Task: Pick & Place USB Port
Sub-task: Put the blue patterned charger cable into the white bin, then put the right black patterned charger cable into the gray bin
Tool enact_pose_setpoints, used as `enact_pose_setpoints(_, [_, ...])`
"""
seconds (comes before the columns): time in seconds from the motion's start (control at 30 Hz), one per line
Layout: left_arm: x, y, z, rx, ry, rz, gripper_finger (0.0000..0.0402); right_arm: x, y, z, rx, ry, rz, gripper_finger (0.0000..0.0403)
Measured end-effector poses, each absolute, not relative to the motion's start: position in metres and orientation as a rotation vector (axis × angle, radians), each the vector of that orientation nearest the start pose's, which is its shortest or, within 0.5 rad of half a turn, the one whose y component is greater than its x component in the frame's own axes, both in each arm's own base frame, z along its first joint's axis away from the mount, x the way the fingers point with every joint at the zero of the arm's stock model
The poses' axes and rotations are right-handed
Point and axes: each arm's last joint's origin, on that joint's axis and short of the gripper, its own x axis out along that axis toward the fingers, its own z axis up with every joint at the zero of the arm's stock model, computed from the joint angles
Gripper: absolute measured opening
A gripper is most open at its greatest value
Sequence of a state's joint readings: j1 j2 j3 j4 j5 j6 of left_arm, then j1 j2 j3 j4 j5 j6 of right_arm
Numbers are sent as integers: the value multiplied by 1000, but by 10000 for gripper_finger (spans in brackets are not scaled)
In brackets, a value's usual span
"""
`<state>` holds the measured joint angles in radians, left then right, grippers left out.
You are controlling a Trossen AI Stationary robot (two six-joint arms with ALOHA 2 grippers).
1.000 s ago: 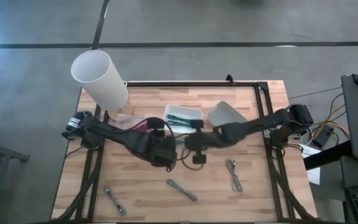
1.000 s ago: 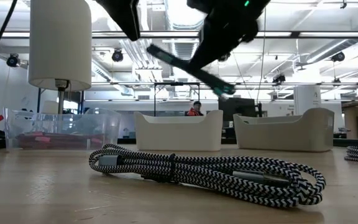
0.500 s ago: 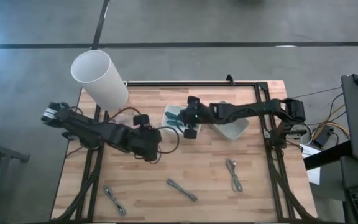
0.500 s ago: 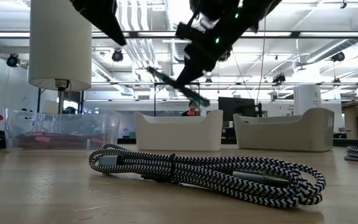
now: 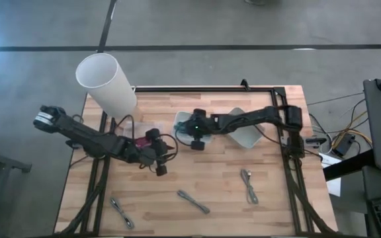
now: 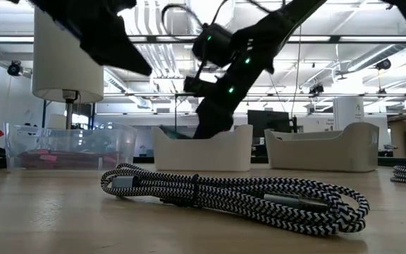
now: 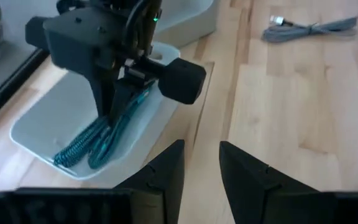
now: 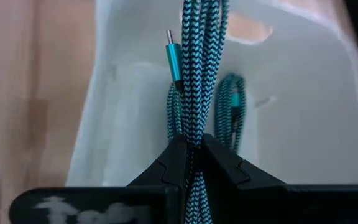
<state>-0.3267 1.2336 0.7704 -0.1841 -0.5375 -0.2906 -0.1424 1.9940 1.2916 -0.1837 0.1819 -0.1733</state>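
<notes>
A teal braided USB cable (image 8: 196, 74), folded into a bundle, is in my right gripper (image 8: 194, 144), which is shut on it. That gripper (image 5: 196, 135) points down into the left white tray (image 5: 185, 118). A second teal cable (image 8: 232, 102) lies on the tray floor. My left gripper (image 7: 201, 168) is open and empty. It hovers over the wood near the table's middle (image 5: 159, 164), on the near left side of the tray, and looks at the right gripper (image 7: 107, 93). My right gripper pinches the folded teal bundle (image 8: 195, 124) between its two fingers, several strands together. The fingers come from above, slanting down into the tray, and lie along the cable. The bundle runs out ahead of them, a teal metal plug (image 8: 173, 53) showing, and its far loops (image 7: 73, 152) reach the tray floor.
A second white tray (image 5: 245, 127) sits right of the first. A clear bin (image 5: 136, 129) and a tall white cylinder (image 5: 106, 82) stand far left. Three grey cables (image 5: 249, 185) (image 5: 194, 201) (image 5: 121, 213) lie along the near part; a black-and-white cable (image 6: 231, 194) is nearest the low camera.
My right gripper carried the teal cable from the table's middle toward the far edge and slightly left. It then came down over the left white tray, so the cable now reaches into it. My left gripper drew back from the middle toward the table's left.
</notes>
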Motion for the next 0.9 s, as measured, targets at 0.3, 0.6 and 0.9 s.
enact_pose_setpoints(0.3, [240,-66,229,-54,569,305,120,427,-68,149,-181,1128,-193,62])
enact_pose_setpoints(0.6, [240,-66,228,-52,570,305,120,429,-68,165,-187,1111,-192,128])
enact_pose_setpoints(0.9, [241,-67,227,-106,534,313,120,410,-44,223,-168,1044,-183,152])
